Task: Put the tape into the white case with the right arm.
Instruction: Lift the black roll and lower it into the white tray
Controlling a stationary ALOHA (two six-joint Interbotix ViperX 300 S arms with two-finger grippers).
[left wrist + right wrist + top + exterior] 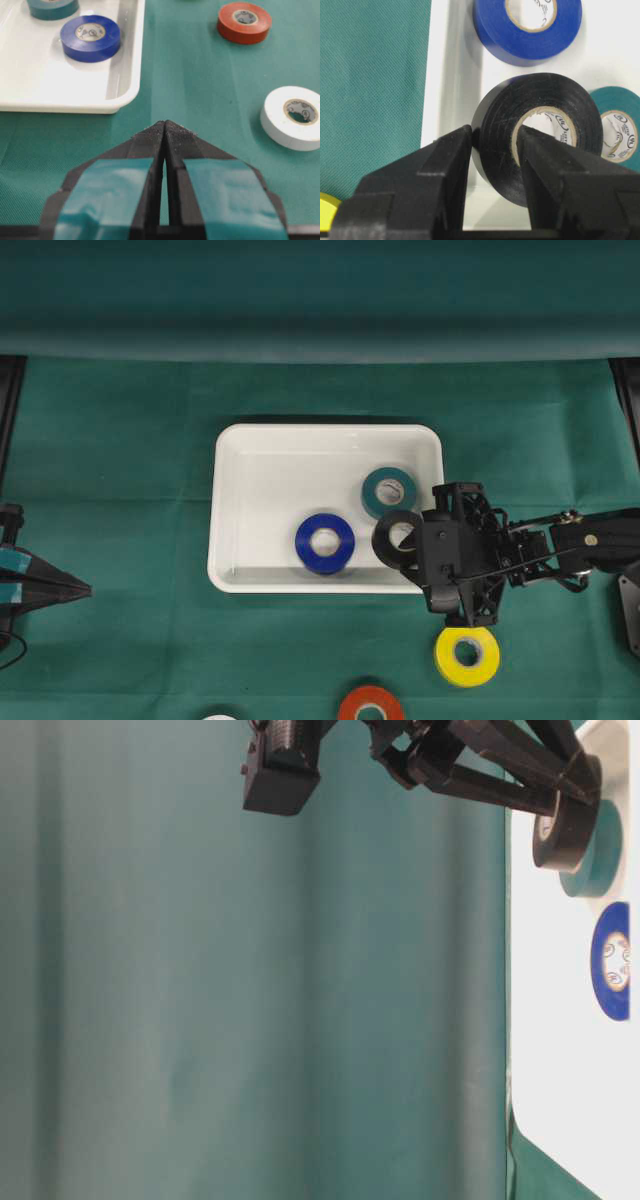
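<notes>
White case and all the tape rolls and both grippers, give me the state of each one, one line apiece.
white case: flat on the cloth, holding two rolls.
blue roll: flat in the case.
teal roll: flat in the case.
black roll: held on edge over the case's rim.
right gripper: shut on the black roll's wall.
left gripper: shut, empty.
yellow roll, red roll, white roll: flat on the cloth.

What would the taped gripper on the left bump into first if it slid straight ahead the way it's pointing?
Probably the white case. The left gripper, shut, points over bare green cloth toward the case's near corner; in the overhead view its tip lines up with the case's lower edge, so it might just miss.
</notes>
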